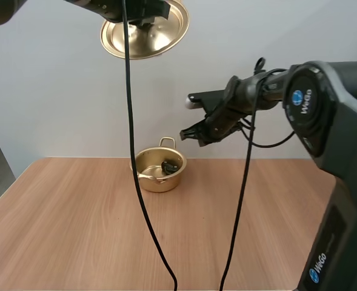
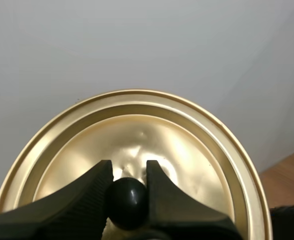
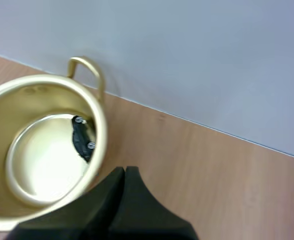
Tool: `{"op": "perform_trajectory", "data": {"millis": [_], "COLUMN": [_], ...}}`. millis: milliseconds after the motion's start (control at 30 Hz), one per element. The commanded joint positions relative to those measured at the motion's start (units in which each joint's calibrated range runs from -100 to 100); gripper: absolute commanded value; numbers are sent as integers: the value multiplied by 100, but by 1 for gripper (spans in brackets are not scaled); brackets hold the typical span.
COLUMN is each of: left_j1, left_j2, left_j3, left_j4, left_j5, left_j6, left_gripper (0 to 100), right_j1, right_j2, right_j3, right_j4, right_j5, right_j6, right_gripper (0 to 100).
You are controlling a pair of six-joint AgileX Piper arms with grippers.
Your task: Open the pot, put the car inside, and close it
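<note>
High view: lid [image 1: 145, 33], where? — K.

Aloft, well above the table [image 1: 75, 230], steeply tilted, knob side toward the arm. The left gripper [image 1: 143, 17] has it. — R.

Grip confirmed? — K.

Left wrist view: yes. Both fingers [image 2: 77, 205] pinch the black knob [image 2: 128, 202] between the tips, one ribbed face on each side. The lid's gold rings spread out behind them. — R.

Pot [image 1: 159, 170]? — K.

Upright and uncovered on the table, toward the far edge, near the wall [image 1: 57, 91]. One looped handle [image 1: 167, 142] stands up on the wall side. The pot is well apart from the lid (nothing between them but air). — R.

And the car [image 1: 169, 165]? — K.

Inside the pot. Small and dark, it lies on the floor of the pot, tucked against the inner wall. In the right wrist view that is below the handle side of the rim. Two small pale dots show on it; cannot tell which way up it lies. — R.

Right gripper [image 1: 185, 133]? — K.

In the air, above the pot and off to its right, touching nothing. The right wrist view shows its fingers pressed together as one dark wedge with nothing between them. The tip points down near the pot's rim, over bare table. — R.
</note>
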Motion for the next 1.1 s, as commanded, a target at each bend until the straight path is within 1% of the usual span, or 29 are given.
{"op": "perform_trajectory", "data": {"millis": [0,100,200,433,567,667,833,1067], "left_j1": [0,0,0,-9,-9,-9,-18,-155], "left_j2": [136,338,550,1072,1405,1673,2083,2605], "left_j3": [87,432,925,2162,2591,2667,2667,2667], "left_j4": [10,81,191,122,-2,-211,-407,-407], "left_j5": [184,204,153,-812,-1536,-1721,-1852,-2741], "left_j6": [-1,-1,59,528,767,1028,1176,1306], "left_gripper": [0,0,0,0,0,0,0,0], "right_j1": [-403,-547,-573,-573,-573,-573,-573,-573], "right_j2": [-916,-1573,-2144,-3096,-3441,-3647,-3849,-3886], "right_j3": [473,994,1426,2106,2461,2642,2705,2705], "right_j4": [-3,-3,-3,-3,-3,-52,-52,-11], "right_j5": [-72,-146,-294,-281,-316,-355,-390,-72], "right_j6": [-63,-99,-111,-111,-111,-111,-111,-111], "right_gripper": [0,0,0,0,0,0,0,0]}}
